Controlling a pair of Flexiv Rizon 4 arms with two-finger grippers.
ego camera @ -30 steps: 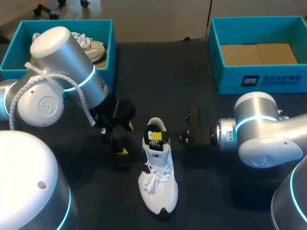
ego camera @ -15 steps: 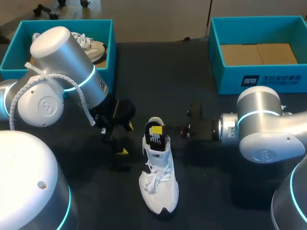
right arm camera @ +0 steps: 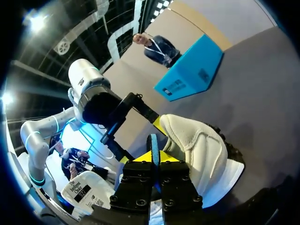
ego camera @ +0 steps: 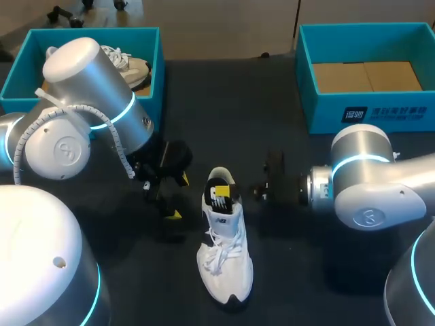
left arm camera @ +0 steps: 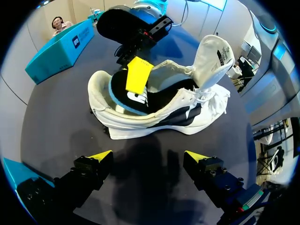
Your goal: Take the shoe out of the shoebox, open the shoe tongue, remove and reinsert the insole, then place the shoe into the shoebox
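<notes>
Silver arms (ego camera: 88, 68), cyan light rings (ego camera: 360, 161), coiled white cable (ego camera: 121, 153), black yellow-tipped jaws

The left arm (ego camera: 81, 102) hides much of the second shoe (ego camera: 132, 68) in its shoebox (ego camera: 95, 31).

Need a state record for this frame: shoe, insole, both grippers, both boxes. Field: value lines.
shoe: on the table between the arms, standing on its sole, tongue folded open
insole: partly out at the heel end, tilted up
right gripper: fingers shut on the insole's edge
left gripper: open, beside the shoe, not touching it
left shoebox: holds a second shoe
right shoebox: cardboard floor showing, no shoe
</notes>
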